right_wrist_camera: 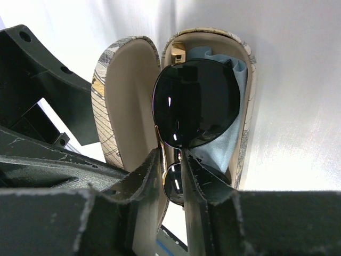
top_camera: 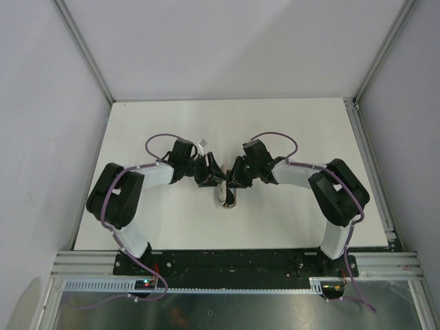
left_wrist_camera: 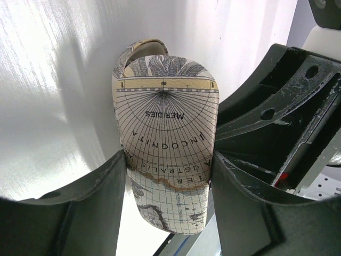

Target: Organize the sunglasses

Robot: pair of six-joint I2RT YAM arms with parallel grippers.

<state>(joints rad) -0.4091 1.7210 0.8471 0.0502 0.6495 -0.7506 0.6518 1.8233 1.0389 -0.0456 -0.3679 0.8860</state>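
The dark-lensed, thin metal-framed sunglasses (right_wrist_camera: pixel 196 101) lay folded in the open half of a beige, map-printed, hard oval case (right_wrist_camera: pixel 128 90). Under them was a crumpled light blue cloth (right_wrist_camera: pixel 224 144). The right gripper (right_wrist_camera: pixel 173 160) stood narrow, slightly open over the sunglasses near the bridge, and the nearer lens showed between its fingers. The left gripper (left_wrist_camera: pixel 168 158) was clamped across the case's printed outer shell, bracing it where it sat in the middle of the white table (top_camera: pixel 302 130). The step in hand looked like seating the sunglasses in the case. Next, by my judgement, the right gripper would need to back out clear of the hinged lid. The lid could then be swung shut without catching the frame or the cloth.
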